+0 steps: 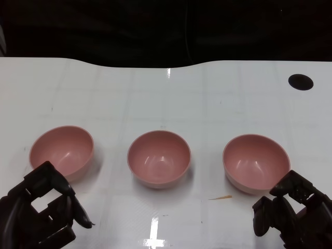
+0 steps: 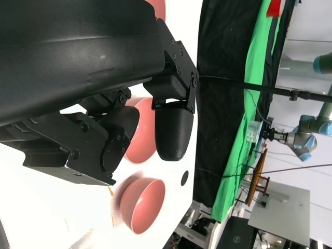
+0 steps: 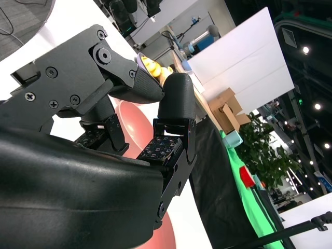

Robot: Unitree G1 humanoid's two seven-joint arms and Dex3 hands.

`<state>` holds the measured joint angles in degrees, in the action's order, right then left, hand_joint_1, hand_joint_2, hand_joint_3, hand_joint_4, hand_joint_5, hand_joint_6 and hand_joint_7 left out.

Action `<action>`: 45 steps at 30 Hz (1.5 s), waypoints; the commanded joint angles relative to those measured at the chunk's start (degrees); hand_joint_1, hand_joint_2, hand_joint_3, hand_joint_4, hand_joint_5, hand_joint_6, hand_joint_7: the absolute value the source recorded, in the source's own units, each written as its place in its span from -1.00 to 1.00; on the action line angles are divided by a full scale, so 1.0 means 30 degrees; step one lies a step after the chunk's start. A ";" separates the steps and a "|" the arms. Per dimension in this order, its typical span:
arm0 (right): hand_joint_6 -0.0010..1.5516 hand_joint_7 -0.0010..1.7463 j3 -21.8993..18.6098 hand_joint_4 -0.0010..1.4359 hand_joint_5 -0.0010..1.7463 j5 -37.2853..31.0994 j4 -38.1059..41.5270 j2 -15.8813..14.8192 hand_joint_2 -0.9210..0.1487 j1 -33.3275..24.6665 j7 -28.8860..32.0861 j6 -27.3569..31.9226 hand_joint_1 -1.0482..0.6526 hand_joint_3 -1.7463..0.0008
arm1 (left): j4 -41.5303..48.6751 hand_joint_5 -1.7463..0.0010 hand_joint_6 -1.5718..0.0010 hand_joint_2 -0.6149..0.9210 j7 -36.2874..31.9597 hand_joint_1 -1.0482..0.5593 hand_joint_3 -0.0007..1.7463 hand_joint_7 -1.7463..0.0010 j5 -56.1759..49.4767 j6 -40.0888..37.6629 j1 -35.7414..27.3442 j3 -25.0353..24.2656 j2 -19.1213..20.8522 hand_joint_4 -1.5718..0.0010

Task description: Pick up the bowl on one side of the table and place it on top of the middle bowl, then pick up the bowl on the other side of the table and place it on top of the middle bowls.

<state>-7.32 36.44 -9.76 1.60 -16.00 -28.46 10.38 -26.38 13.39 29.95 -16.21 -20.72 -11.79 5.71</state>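
Three pink bowls sit in a row across the frame's middle, left bowl, middle bowl and right bowl, each probably light, stiff and slick, best pinched at the rim, while the left hand and right hand hold nothing, fingers loosely curled.

The head camera is looking down from above onto the white table, taking in all three pink bowls in a row. Each wrist camera is sitting close behind its own hand, black fingers filling much of the frame. The left wrist view is turned on its side and sharing the right bowl with the head view.
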 commanded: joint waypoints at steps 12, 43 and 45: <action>0.15 0.44 -0.0182 0.19 0.92 0.0043 0.0025 -0.0235 -0.28 -0.0009 -0.0013 -0.0106 0.09 -0.28 | -0.0070 -1.00 0.18 0.70 0.0248 0.36 0.52 -1.00 0.0085 0.0042 0.0010 -0.0131 0.0331 -0.03; 0.15 0.43 -0.0192 0.19 0.91 0.0046 -0.0032 -0.0232 -0.27 -0.0042 0.0010 -0.0164 0.09 -0.25 | -0.0643 -0.67 0.19 0.53 -0.2522 0.30 0.25 -0.37 -0.7137 0.4578 -0.0595 0.1184 -0.0218 0.25; 0.15 0.43 -0.0179 0.19 0.92 0.0026 -0.0115 -0.0236 -0.27 -0.0059 0.0095 -0.0115 0.09 -0.25 | -0.0566 -0.25 0.10 0.70 -0.3691 0.16 -0.15 0.02 -1.0943 0.7097 -0.0795 0.1650 0.0170 0.16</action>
<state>-7.29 36.32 -9.87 1.61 -16.07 -28.34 10.23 -27.37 5.10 4.40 -0.85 -22.37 -7.67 4.73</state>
